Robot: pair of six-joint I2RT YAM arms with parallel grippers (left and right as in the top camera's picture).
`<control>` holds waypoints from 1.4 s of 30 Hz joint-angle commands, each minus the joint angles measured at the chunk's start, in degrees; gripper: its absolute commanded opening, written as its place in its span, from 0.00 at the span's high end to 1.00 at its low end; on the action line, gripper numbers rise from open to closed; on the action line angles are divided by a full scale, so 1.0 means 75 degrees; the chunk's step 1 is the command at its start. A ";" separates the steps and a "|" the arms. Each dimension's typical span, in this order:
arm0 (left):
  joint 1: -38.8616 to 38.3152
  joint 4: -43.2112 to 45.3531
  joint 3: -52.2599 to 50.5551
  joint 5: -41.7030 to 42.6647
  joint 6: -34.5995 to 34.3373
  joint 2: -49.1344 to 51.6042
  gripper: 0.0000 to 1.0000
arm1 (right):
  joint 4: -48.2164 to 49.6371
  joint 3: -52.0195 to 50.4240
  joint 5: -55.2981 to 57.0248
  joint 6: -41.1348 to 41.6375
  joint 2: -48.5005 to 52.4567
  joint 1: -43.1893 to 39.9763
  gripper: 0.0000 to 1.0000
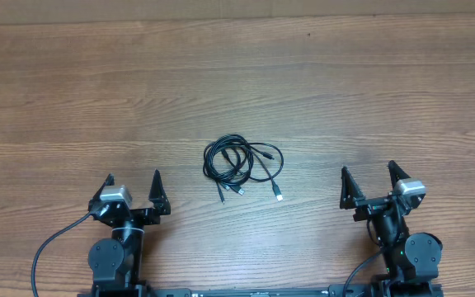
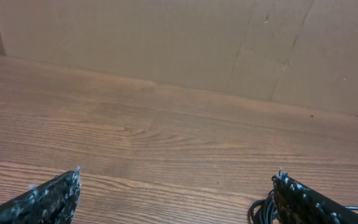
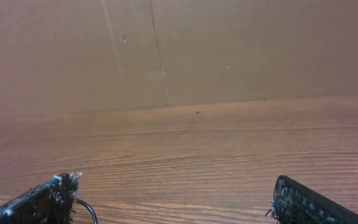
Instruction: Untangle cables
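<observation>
At the near edge of the desk (image 1: 345,82), both pincers gape empty, with the cables (image 1: 242,165) a little beyond and between them.
The left pincer (image 1: 132,177) and the right pincer (image 1: 368,167) sit at either side, jaws spread wide, holding nothing and touching nothing. Just past them, near the desk's middle, the cables lie in one loose black coil (several loops overlapping, a few plug ends trailing toward the arms). In the left wrist view a bit of that coil shows low at the right, beside one finger. Farther off, wood grain runs to a brown panel wall (image 2: 166,43).
</observation>
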 commanded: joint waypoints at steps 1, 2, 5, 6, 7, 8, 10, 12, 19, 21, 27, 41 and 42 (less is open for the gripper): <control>0.0061 -0.0015 -0.0026 -0.0050 0.0140 -0.0073 0.01 | 0.0017 -0.0079 0.0096 0.0003 -0.0055 -0.0015 0.00; 0.0061 -0.0015 -0.0026 -0.0050 0.0140 -0.0073 0.01 | 0.0017 -0.0079 0.0096 0.0003 -0.0055 -0.0015 0.00; 0.0061 -0.0015 -0.0026 -0.0050 0.0140 -0.0073 0.01 | 0.0023 -0.0079 0.0093 0.0003 -0.0055 -0.0015 0.00; 0.0061 -0.0015 -0.0026 -0.0050 0.0140 -0.0073 0.00 | 0.0023 -0.0079 0.0093 0.0006 -0.0055 -0.0015 0.00; 0.0061 -0.0015 -0.0026 -0.0050 0.0140 -0.0073 0.01 | 0.0023 -0.0079 0.0093 0.0006 -0.0055 -0.0015 0.00; 0.0061 -0.0015 -0.0026 -0.0050 0.0140 -0.0073 0.00 | 0.0020 -0.0079 0.0090 0.0006 -0.0055 -0.0015 0.00; 0.0061 -0.0015 -0.0026 -0.0050 0.0140 -0.0073 0.00 | 0.0020 -0.0079 0.0093 0.0006 -0.0055 -0.0015 0.00; 0.0061 -0.0012 -0.0026 -0.0055 0.0143 -0.0073 0.00 | 0.0020 -0.0079 0.0093 0.0006 -0.0055 -0.0015 0.00; 0.0061 0.0192 -0.0026 -0.0119 0.0114 -0.0073 0.01 | 0.0111 -0.0079 0.0055 0.0015 -0.0055 -0.0015 0.00; 0.0055 0.0283 -0.0026 -0.0108 -0.0041 -0.0073 0.00 | 0.0230 -0.0079 0.0035 0.0035 -0.0055 -0.0015 0.00; 0.0055 0.0670 -0.0026 -0.0108 -0.0035 -0.0073 0.01 | 0.0766 -0.0073 0.0038 0.0210 -0.0055 -0.0015 0.00; 0.0052 0.1107 -0.0023 -0.0035 -0.0038 -0.0073 0.00 | 0.1035 0.0423 0.0029 0.1891 -0.0055 -0.0015 0.00; 0.0052 0.1137 -0.0023 0.0061 -0.0038 -0.0073 0.01 | 0.1035 0.0460 0.0032 0.2057 -0.0055 -0.0015 0.00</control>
